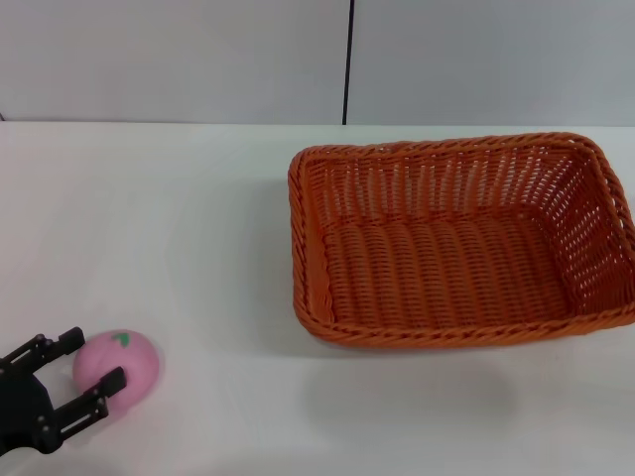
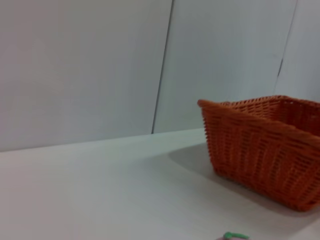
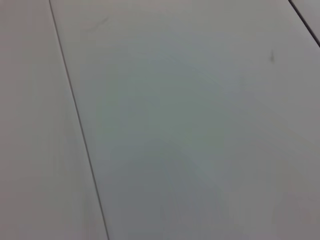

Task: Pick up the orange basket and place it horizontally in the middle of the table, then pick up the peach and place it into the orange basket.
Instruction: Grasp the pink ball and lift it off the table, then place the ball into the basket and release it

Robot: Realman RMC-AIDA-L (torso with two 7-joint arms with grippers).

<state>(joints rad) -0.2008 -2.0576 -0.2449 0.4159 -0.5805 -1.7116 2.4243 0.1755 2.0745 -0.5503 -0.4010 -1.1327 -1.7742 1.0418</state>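
The woven orange wicker basket [image 1: 461,243] lies set down; my left end effector [image 1: 87,374] straddles the small pink toy peach [image 1: 117,368] near the white surface's [image 1: 179,218] front-left corner, fingers spread, not yet clamped.

matte black left claw [image 1: 94,365] with two slim, perforated fingers on a blocky black body

Head camera high above the table [image 1: 198,218]; left wrist camera low, sharing the orange basket [image 1: 461,243]; right wrist toward blank panels.
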